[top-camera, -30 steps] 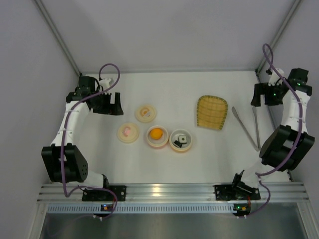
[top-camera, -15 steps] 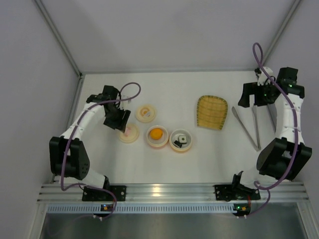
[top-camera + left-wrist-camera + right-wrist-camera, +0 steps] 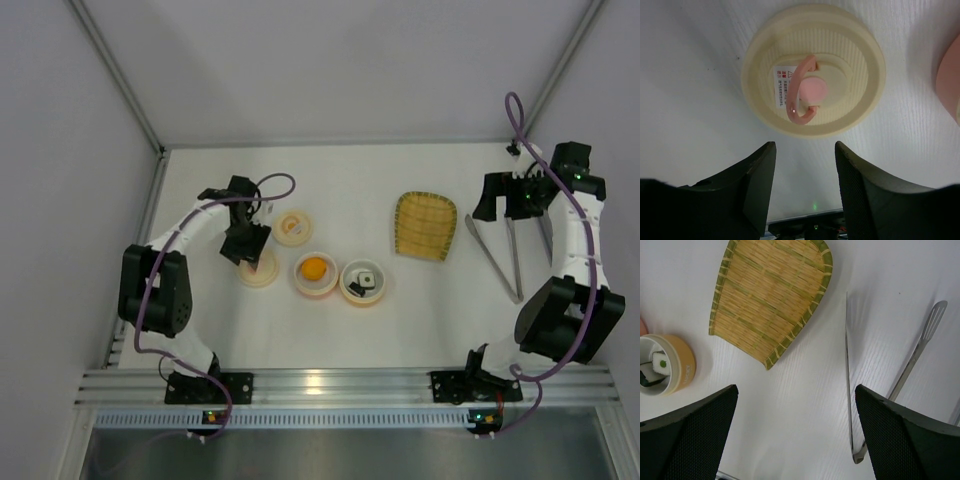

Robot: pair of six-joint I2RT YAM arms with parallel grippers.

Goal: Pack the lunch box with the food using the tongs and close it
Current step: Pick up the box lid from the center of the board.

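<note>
Since the tongs (image 3: 491, 258) lie flat on the desk (image 3: 400, 320) beside the woven tray (image 3: 425, 225), by your wide-spread, empty right tool (image 3: 795, 390) (left tool (image 3: 804, 147) part-spread, holding nothing), expect light, slick, springy metal and pinch across both arms midway.

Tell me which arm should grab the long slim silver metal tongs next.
Right. The open right gripper hovers over the silver metal tongs at the table's right side; the left gripper is far across, over a round cream lid.
</note>
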